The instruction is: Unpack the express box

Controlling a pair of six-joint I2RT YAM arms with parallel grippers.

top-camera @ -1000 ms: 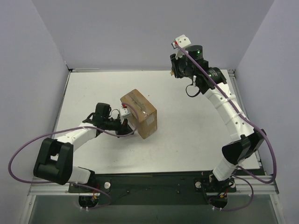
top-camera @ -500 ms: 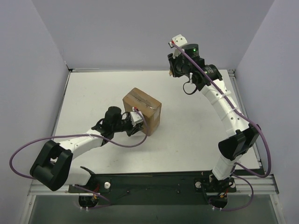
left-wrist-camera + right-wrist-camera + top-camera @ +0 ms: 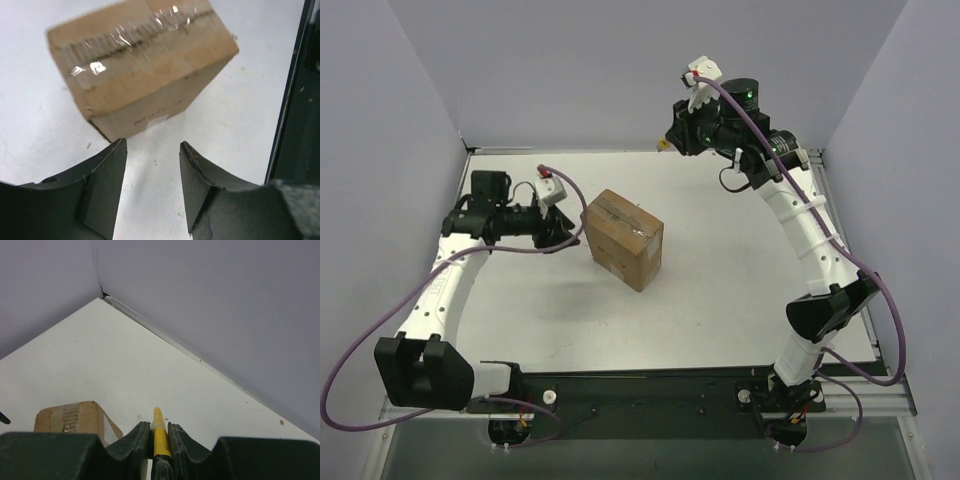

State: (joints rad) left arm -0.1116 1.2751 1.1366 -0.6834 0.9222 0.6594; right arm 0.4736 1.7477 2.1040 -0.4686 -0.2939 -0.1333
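The express box (image 3: 623,238) is a brown carton standing on the white table (image 3: 740,270), its top flaps down under clear tape. My left gripper (image 3: 563,228) sits just left of it and a little apart. The left wrist view shows the express box (image 3: 140,65) ahead of the left gripper (image 3: 152,145), which is open with only bare table between its fingers. My right gripper (image 3: 672,138) hangs high over the back edge of the table. It (image 3: 158,426) is shut on a yellow utility knife (image 3: 159,432), with the box (image 3: 75,417) low at the left.
Grey walls close in the table at the back (image 3: 620,80) and on both sides. A black rail (image 3: 295,100) runs along the table edge in the left wrist view. The table's back corner (image 3: 102,295) shows in the right wrist view.
My left gripper has opened and drawn back from the box's front side to its left. The box has turned a little. The right gripper has shifted slightly left with the knife.
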